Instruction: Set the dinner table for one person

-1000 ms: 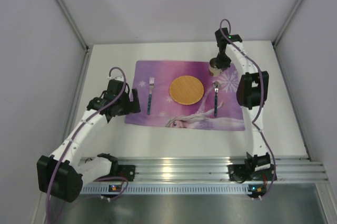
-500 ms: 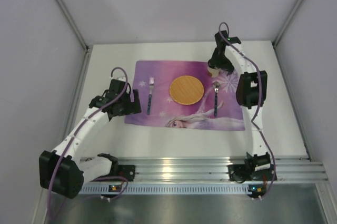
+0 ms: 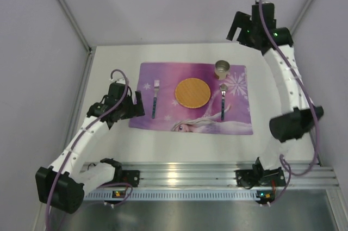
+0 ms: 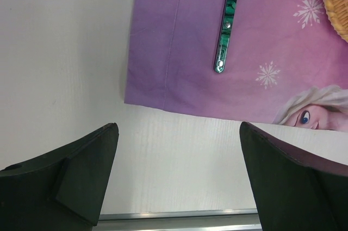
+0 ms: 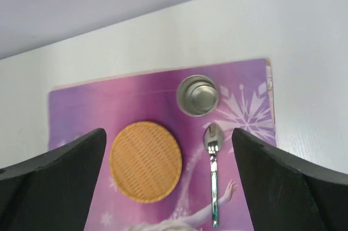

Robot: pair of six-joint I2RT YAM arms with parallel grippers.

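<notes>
The white dinner table (image 3: 109, 73) carries a purple placemat (image 3: 163, 117). A fork (image 3: 155, 98), a round woven plate (image 3: 191, 92) and a spoon (image 3: 222, 100) lie on the mat. A metal cup (image 3: 222, 68) stands upright at its far right, above the spoon. My right gripper (image 3: 242, 27) hangs high over the table's far right corner, open and empty. Its wrist view looks down on the cup (image 5: 198, 95), spoon (image 5: 213, 171) and plate (image 5: 145, 161). My left gripper (image 3: 140, 105) is open and empty, low beside the mat's left edge, near the fork handle (image 4: 227, 24).
An aluminium rail (image 3: 217, 174) runs along the near table edge between the arm bases. Grey walls and slanted frame posts (image 3: 68, 11) close in the sides and back. The mat's near left corner (image 4: 133, 98) lies just ahead of the left fingers.
The right gripper opened, let go of the cup and rose up and back toward the far right corner. The cup stays standing on the mat. The left arm barely shifted.
</notes>
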